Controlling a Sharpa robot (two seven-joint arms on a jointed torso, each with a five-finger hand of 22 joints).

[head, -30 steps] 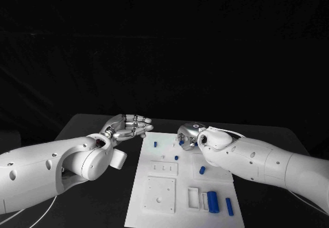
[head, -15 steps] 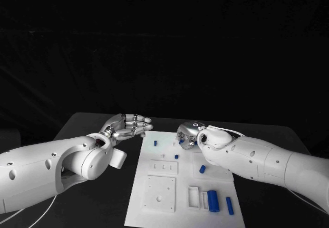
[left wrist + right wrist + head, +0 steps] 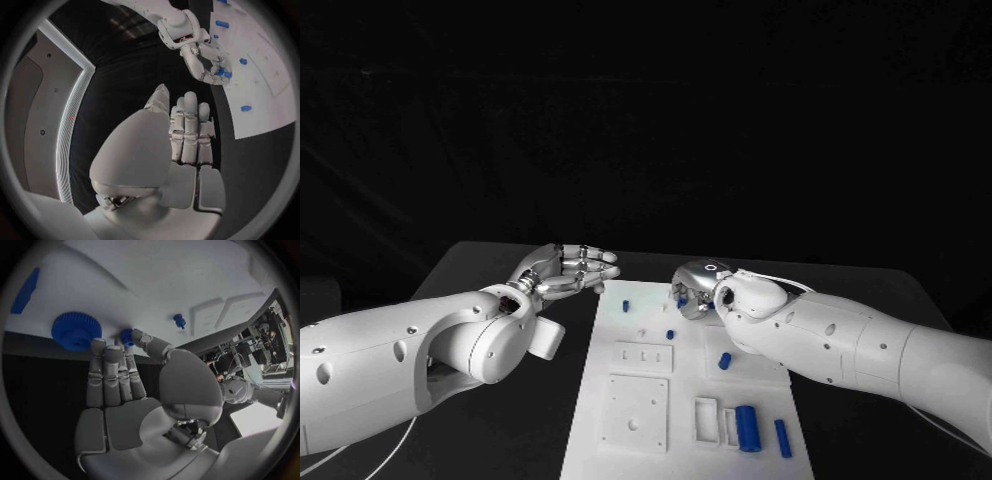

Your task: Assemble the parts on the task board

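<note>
The white task board [image 3: 635, 372] lies lengthwise in the middle of the table. My right hand [image 3: 698, 284] hangs over its far right corner. There its thumb and a fingertip [image 3: 129, 351] pinch a small blue part [image 3: 127, 336] next to a blue gear [image 3: 76, 330]. The left wrist view shows that hand [image 3: 209, 64] with blue at its fingertips. My left hand [image 3: 568, 270] hovers off the board's far left corner, fingers loosely extended, holding nothing. Small blue parts [image 3: 626, 304] [image 3: 671, 334] [image 3: 726, 360] dot the board.
A large blue cylinder [image 3: 747, 427] and a thin blue bar [image 3: 782, 438] lie at the board's near right, beside white slotted blocks [image 3: 707, 418]. A blue peg [image 3: 179, 320] stands farther in on the board. Black table [image 3: 488, 262] surrounds the board.
My right hand has stayed still at the board's far right corner. My left hand has barely moved.
</note>
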